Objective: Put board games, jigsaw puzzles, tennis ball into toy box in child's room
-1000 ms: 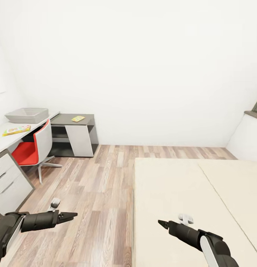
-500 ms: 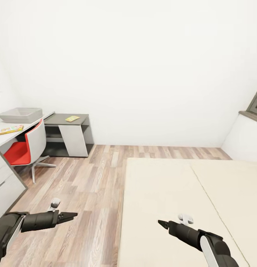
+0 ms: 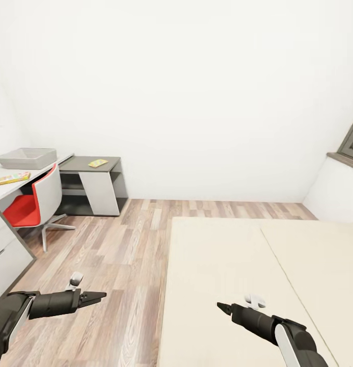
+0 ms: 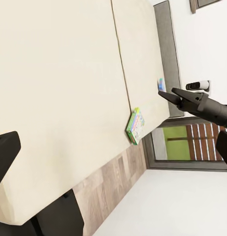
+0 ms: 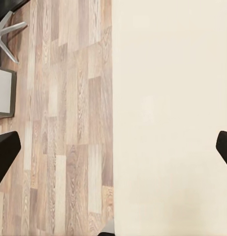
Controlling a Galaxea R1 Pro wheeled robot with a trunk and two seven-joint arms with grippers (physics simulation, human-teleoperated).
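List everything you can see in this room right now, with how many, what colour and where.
toy box: one, grey, on the light desk by the left wall.
board game: one, yellow, red and green, flat on the light desk.
second board game: one, green-edged, near the bed's edge in the left wrist view.
small blue item: one, further along that edge; too small to name.
jigsaw puzzle: one, yellow-green, on the dark counter.
chair: one, red and grey, at the desk.
bed: one, cream, seam down its middle.
floor: wood planks.
left gripper: black, over the floor, fingers apart.
right gripper: black, over the bed, fingers apart.
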